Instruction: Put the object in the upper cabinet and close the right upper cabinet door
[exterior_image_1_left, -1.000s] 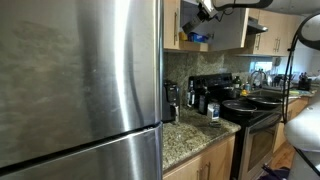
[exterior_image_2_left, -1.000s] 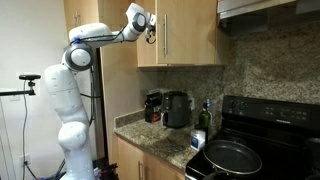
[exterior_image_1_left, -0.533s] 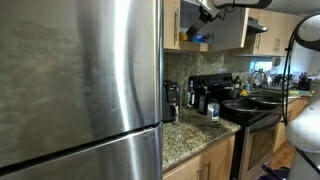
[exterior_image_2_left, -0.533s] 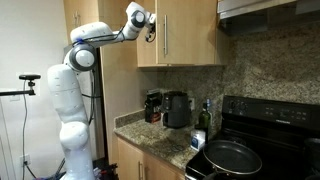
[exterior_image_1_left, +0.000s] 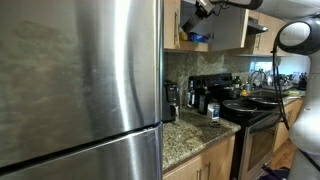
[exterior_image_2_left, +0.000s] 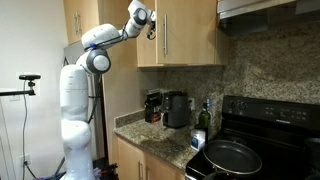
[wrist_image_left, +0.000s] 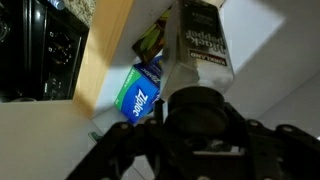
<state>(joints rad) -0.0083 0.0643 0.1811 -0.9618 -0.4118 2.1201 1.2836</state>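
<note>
The object (wrist_image_left: 200, 45), a tall canister with a printed label, is gripped at its dark near end by my gripper (wrist_image_left: 200, 135), which is shut on it. Its far end points into the upper cabinet (wrist_image_left: 108, 45). In both exterior views the gripper (exterior_image_1_left: 204, 9) (exterior_image_2_left: 150, 24) is high up at the cabinet's opening. The right upper cabinet door (exterior_image_1_left: 228, 28) (exterior_image_2_left: 195, 35) stands swung open, its bar handle (exterior_image_2_left: 165, 35) at the free edge. In an exterior view that door hides the cabinet's inside.
A blue Ziploc box (wrist_image_left: 136, 95) (exterior_image_1_left: 197, 38) lies on the cabinet shelf just beside the canister. Below are a black stove (exterior_image_1_left: 245, 108) with a pan (exterior_image_2_left: 232, 155), a coffee maker (exterior_image_2_left: 177, 108) and bottles on the granite counter. A steel fridge (exterior_image_1_left: 80, 90) fills the foreground.
The arm's elbow and upper links have swung over while the gripper stays almost in place at the cabinet opening, still holding the canister.
</note>
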